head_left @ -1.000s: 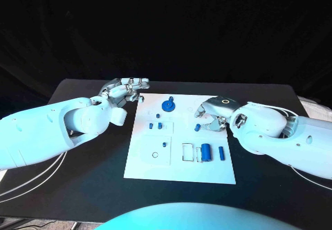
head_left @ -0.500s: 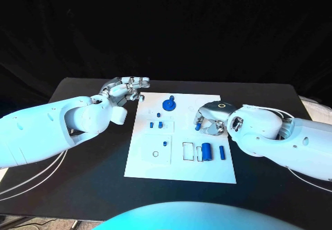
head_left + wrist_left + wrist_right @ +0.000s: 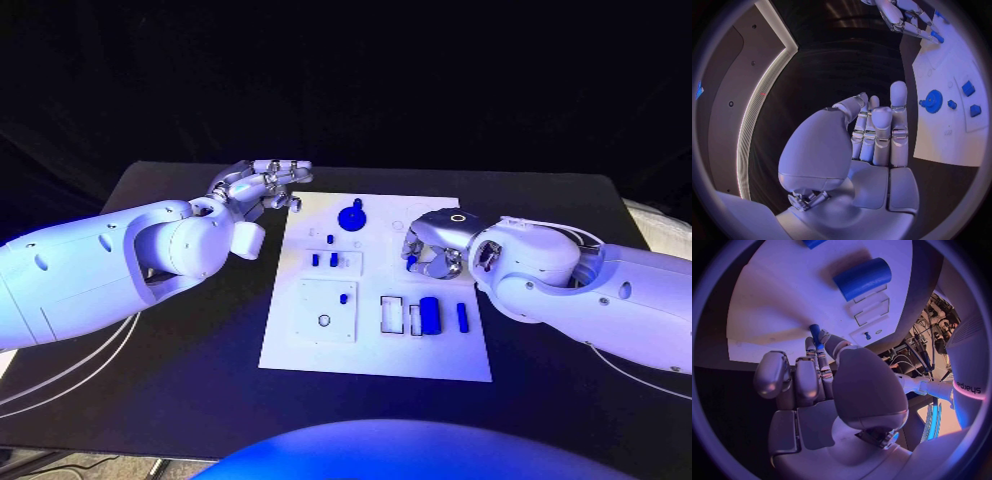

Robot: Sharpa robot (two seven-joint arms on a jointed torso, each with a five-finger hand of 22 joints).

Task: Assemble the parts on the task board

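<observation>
Overhead head view — two close wrist views

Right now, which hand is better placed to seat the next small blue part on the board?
The right hand: its fingers already pinch a blue part over the board. The left hand holds nothing, beside the board's far corner.

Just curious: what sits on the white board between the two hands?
In the head view, a blue gear stands between the left hand and right hand.
</observation>
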